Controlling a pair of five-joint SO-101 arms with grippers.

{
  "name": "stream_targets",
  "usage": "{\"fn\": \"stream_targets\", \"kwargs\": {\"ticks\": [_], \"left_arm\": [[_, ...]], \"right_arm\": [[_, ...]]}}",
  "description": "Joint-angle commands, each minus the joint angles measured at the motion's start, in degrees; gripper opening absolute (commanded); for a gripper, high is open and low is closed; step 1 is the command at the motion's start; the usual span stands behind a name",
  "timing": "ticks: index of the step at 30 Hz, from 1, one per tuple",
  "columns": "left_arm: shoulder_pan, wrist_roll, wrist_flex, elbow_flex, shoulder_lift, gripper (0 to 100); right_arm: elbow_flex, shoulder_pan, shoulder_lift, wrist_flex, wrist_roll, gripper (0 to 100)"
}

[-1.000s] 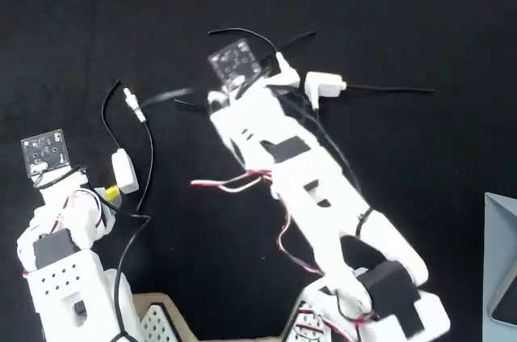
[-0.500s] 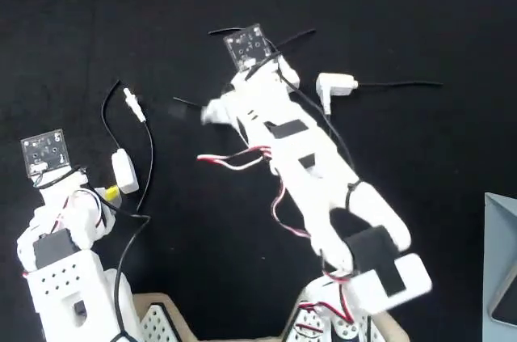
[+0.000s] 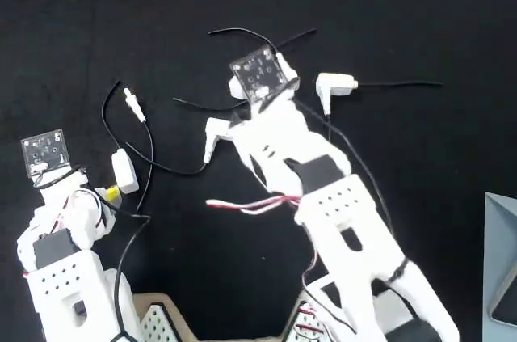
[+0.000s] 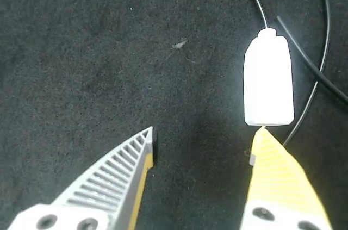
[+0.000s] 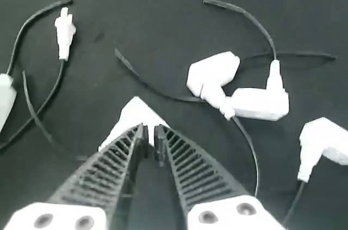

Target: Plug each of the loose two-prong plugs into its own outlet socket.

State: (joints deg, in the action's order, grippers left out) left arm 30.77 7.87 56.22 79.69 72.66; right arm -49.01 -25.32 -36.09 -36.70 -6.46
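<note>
The black table lies under both arms. The right arm stretches across its middle and, seen from above, covers its own gripper. In the wrist view the right gripper has its fingers drawn almost together over a white plug. Most of that plug's body is hidden behind them, and whether they pinch it cannot be made out. The left gripper stands wide apart, its yellow fingertip touching the end of a block-shaped plug on the table's left side. An angled plug is cut off at the frame edge.
</note>
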Motion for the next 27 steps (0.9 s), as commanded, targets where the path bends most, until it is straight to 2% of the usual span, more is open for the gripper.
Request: {"fn": "stream_targets", "kwargs": {"ticks": [1,8,13,20,27], "left_arm": [[0.6,-0.1,-1.1,-0.2,0.6,29],[0.6,-0.1,-1.1,-0.2,0.6,29],[0.6,-0.1,-1.0,-0.1,0.6,29],[0.5,-0.1,-1.0,-0.1,0.6,29],[0.4,-0.1,-0.9,-0.1,0.6,29]], "right_arm": [[-2.2,-0.9,-2.4,-2.6,0.5,1.2],[-4.6,-4.3,12.4,11.5,0.2,1.2],[4.2,-5.8,29.5,13.2,0.2,1.2],[18.8,-0.9,47.0,13.5,0.1,1.2],[26.0,5.9,50.3,13.5,0.4,1.2]]}}
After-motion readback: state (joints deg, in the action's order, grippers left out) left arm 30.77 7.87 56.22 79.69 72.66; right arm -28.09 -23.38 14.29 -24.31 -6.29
